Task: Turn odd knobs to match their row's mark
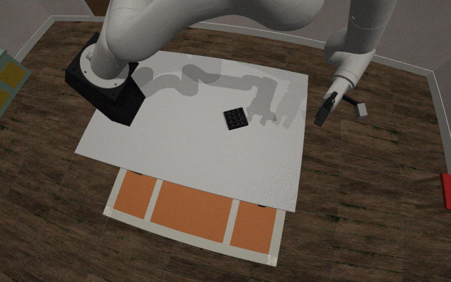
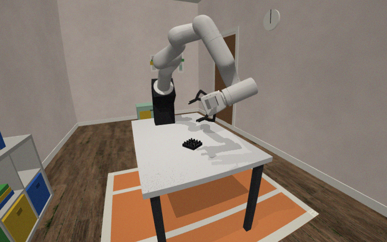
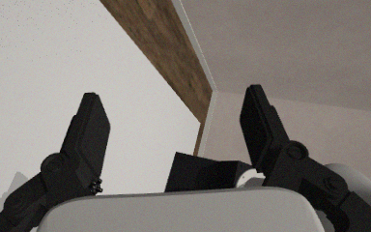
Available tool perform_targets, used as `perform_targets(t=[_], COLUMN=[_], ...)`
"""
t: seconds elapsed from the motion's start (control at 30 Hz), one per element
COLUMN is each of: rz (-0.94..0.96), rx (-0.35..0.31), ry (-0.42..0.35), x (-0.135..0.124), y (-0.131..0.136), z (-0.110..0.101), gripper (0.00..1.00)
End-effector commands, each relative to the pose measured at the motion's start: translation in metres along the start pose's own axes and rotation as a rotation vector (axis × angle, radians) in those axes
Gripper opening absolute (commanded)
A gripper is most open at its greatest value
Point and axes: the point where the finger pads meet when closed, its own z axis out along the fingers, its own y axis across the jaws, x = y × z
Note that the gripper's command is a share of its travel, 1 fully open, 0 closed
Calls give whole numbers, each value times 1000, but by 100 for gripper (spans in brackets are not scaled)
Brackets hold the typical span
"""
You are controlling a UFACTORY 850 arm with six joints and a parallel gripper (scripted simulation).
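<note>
The knob box (image 1: 235,118) (image 2: 191,145) is small, black and square and sits flat on the white table, knobs up. Its knobs stand in a grid, but their white lines, the printed names and the socket side are too small to read. In the wrist view only a few dark knobs (image 3: 98,185) show at the lower left, beside the left finger; the rest is hidden. My gripper (image 2: 193,111) (image 3: 174,105) is wide open with nothing between its fingers. It is tilted well off vertical, high above the table and away from the box.
The white table (image 1: 186,139) (image 2: 165,165) carries the box and the arm's black base (image 1: 106,96) (image 2: 164,109). Shadows of the arm fall beside the box. An orange and white rug (image 1: 191,212) (image 2: 125,210) lies on the floor. A shelf (image 2: 21,159) stands at the left in the exterior view.
</note>
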Motion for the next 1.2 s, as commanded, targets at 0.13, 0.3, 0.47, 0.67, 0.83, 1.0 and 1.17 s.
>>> perform_targets(t=[0.13, 0.3, 0.47, 0.67, 0.83, 1.0, 1.17], rz=[2, 2, 2, 4, -6, -28, -62], rx=[1, 1, 1, 10, 78, 138, 207], ry=[0, 0, 0, 22, 173, 270, 361], x=[1, 1, 1, 3, 10, 11, 8], y=[1, 1, 1, -2, -28, -47, -67], z=[-1, -1, -1, 2, 18, 26, 32], gripper=[100, 100, 100, 100, 100, 100, 100])
